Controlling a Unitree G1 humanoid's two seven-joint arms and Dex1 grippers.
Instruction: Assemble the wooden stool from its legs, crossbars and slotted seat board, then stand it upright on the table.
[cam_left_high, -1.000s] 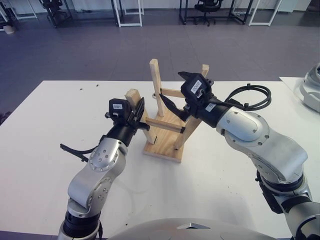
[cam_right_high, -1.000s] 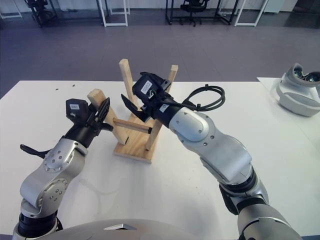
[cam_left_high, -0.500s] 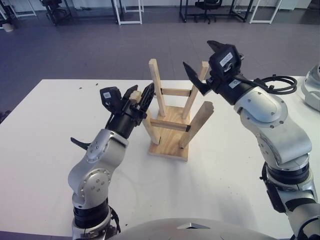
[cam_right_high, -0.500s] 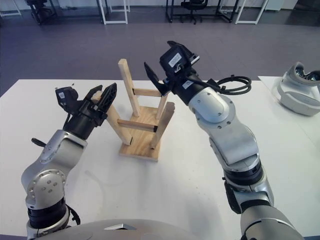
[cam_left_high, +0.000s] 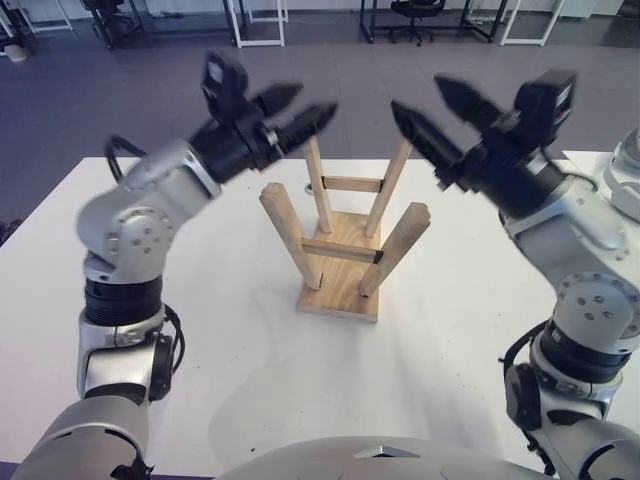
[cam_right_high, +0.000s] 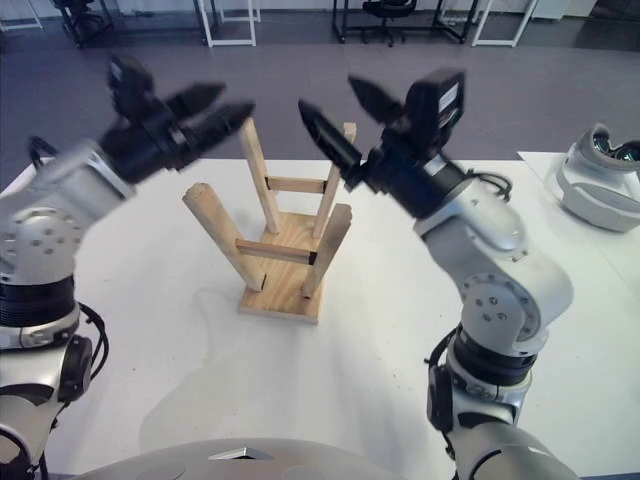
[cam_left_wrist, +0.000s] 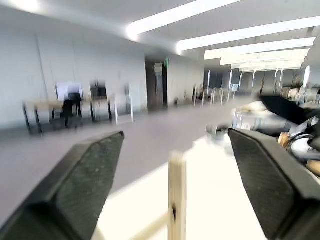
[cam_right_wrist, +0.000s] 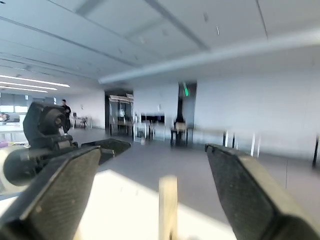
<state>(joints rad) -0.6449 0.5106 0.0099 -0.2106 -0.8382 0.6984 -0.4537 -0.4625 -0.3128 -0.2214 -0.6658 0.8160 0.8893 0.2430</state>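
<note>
The wooden stool (cam_left_high: 340, 245) rests upside down on the white table (cam_left_high: 150, 330), its seat board (cam_right_high: 278, 292) flat on the table and its legs pointing up, joined by crossbars (cam_left_high: 352, 184). My left gripper (cam_left_high: 318, 100) hangs open in the air above the stool's left legs, touching nothing. My right gripper (cam_left_high: 414, 93) is open too, raised above the right legs. In the left wrist view a leg top (cam_left_wrist: 176, 200) stands below the spread fingers (cam_left_wrist: 85, 180). The right wrist view has another leg top (cam_right_wrist: 167, 205) between its fingers (cam_right_wrist: 240, 190).
A white headset (cam_right_high: 595, 180) lies on a neighbouring table at the right. Desks and office chairs stand on the grey floor beyond the table's far edge. Bare table surface surrounds the stool on all sides.
Both arms have let go of the stool's legs and lifted up and apart, ending open above it. The stool stays upside down, slightly shifted from a second ago.
</note>
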